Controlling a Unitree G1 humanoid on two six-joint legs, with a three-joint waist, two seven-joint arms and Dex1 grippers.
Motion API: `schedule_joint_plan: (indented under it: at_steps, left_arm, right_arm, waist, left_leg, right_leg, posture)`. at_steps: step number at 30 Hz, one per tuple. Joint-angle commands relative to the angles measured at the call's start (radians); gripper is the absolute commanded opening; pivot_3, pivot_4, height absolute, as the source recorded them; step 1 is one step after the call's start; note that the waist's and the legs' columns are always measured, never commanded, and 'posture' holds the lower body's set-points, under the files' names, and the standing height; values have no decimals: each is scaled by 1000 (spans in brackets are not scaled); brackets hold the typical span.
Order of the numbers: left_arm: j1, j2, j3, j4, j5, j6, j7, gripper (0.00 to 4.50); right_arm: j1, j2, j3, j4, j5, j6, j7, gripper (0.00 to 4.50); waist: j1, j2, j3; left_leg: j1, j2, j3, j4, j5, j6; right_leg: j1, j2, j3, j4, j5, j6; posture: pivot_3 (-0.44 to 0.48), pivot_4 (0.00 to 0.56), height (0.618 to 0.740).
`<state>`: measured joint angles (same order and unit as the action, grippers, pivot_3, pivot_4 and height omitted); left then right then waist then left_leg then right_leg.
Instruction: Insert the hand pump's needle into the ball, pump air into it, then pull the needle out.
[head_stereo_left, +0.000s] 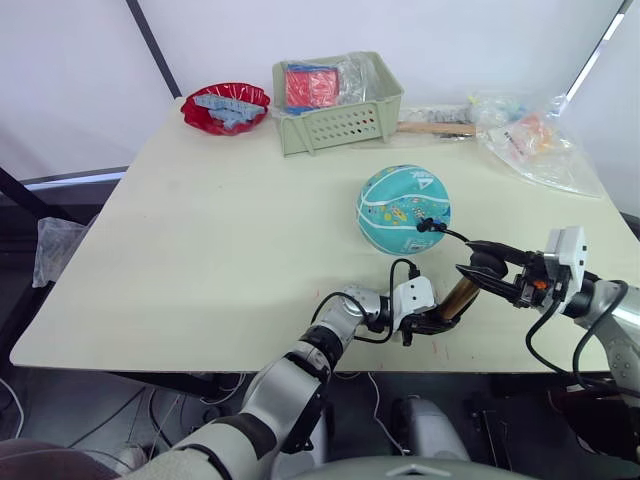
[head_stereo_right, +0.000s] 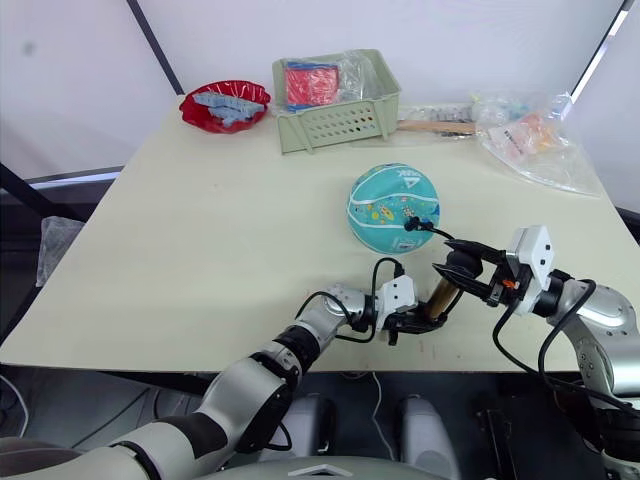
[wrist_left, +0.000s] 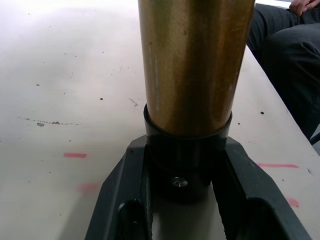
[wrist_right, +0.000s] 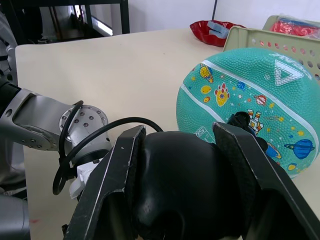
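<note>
The ball is sitting on the table, a little to the right of the middle, apart from the other things. The needle with its small black fitting is sitting against the front side of the ball; how deep the pin goes I cannot tell. A thin black hose is running from this fitting toward the right gripper.

The pump is standing tilted near the front edge of the table, just in front of the ball and not touching it. The left gripper is holding it at the lower end: in the left wrist view its two fingers are pressing on both sides of the black end cap, and the bronze tube is rising from the cap. The right gripper is closing around the black handle at the upper end of the pump; in the right wrist view the fingers are lying against both sides of this handle, with the ball just behind it.

At the back of the table a green basket is standing with red packets inside, a red bowl is lying to its left, and clear plastic bags are lying at the right back corner. Between the basket and the bags a tool with a wooden handle is lying.
</note>
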<state>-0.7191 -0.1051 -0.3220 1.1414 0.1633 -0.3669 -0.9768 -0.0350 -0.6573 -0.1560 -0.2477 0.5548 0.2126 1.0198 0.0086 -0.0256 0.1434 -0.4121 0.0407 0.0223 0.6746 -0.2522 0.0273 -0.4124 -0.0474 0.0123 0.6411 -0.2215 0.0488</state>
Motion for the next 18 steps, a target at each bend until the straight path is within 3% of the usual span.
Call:
schedule_joint_plan:
  at_steps: [1,9,18]
  left_arm:
    - [6,11,14,27,3,33,29,1151]
    - [6,-2,11,37,8,35,39,1151]
    - [5,-30,-7,68,27,29,58,1151]
  right_arm:
    - [26,2,29,0,21,49,20,1631]
    - [-13,-70,-192,-109,248,165,11,1631]
    - [-99,-224,-339,-100,357,281,22,1631]
  waist:
    - [0,0,0]
    - [6,2,2]
    - [6,5,3]
  left_leg:
    - [0,0,0,0,0,0]
    - [-2,0,0,0,0,0]
    - [-2,-1,1,0,0,0]
  right_leg:
    - [0,0,0,0,0,0]
    - [-1,-1,0,0,0,0]
    - [-1,-1,1,0,0,0]
  posture:
    - [0,150,735]
    - [0,150,735]
    - [0,150,735]
